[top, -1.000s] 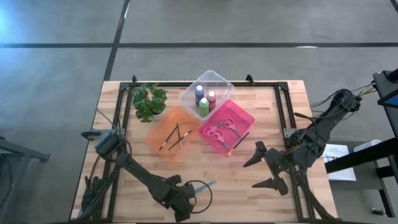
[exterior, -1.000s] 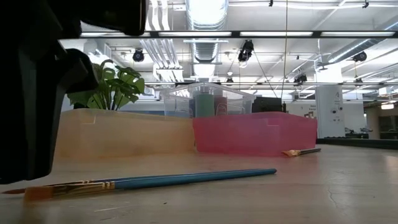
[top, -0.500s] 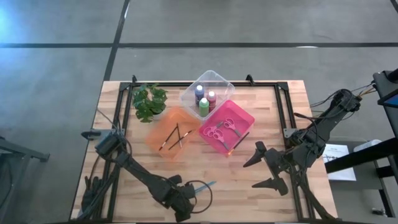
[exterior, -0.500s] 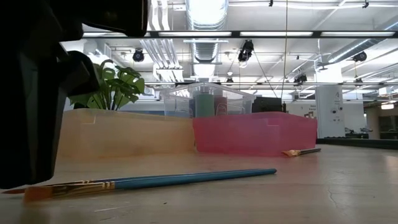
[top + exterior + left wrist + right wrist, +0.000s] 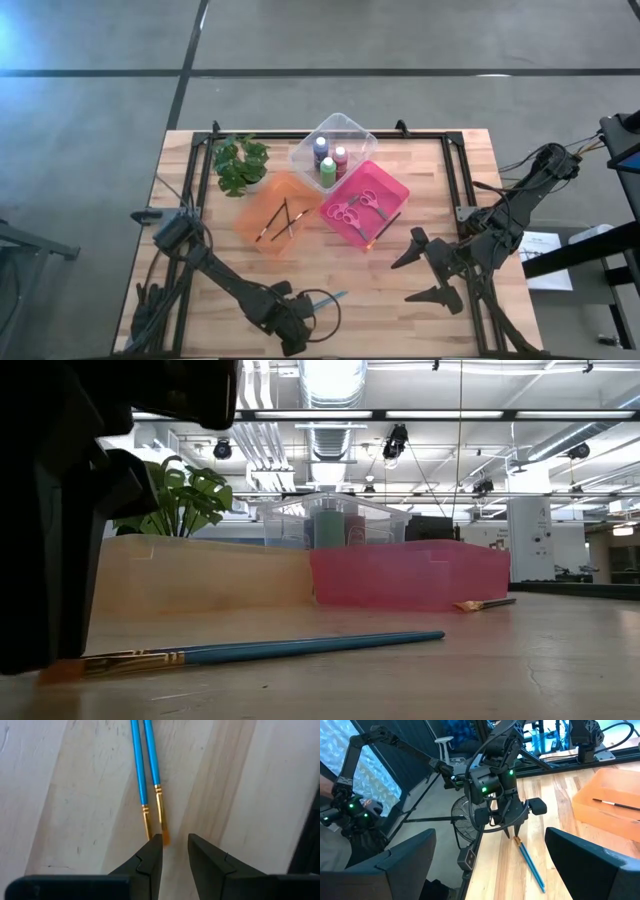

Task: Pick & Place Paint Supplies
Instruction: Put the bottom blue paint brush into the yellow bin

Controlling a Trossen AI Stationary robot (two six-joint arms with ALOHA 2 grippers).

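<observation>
Two blue-handled paintbrushes lie side by side on the wooden table near its front edge; the low view shows them as one blue stick. My left gripper points down over their bristle ends, open by a narrow gap with bare wood showing in it. My right gripper hangs wide open above the table's right side, holding nothing. Other brushes lie in the orange tray, pink-handled scissors in the pink tray, and paint bottles stand in the clear tray. My left gripper comes from above at the brushes' bristle ends, which lie flat on the table just ahead of its left fingertip. Whether a finger touches them, I cannot tell.
A leafy plant stands at the far left beside the orange tray. Another brush lies on the table by the pink tray's right side. Bare wood stretches between the trays and the front edge.
</observation>
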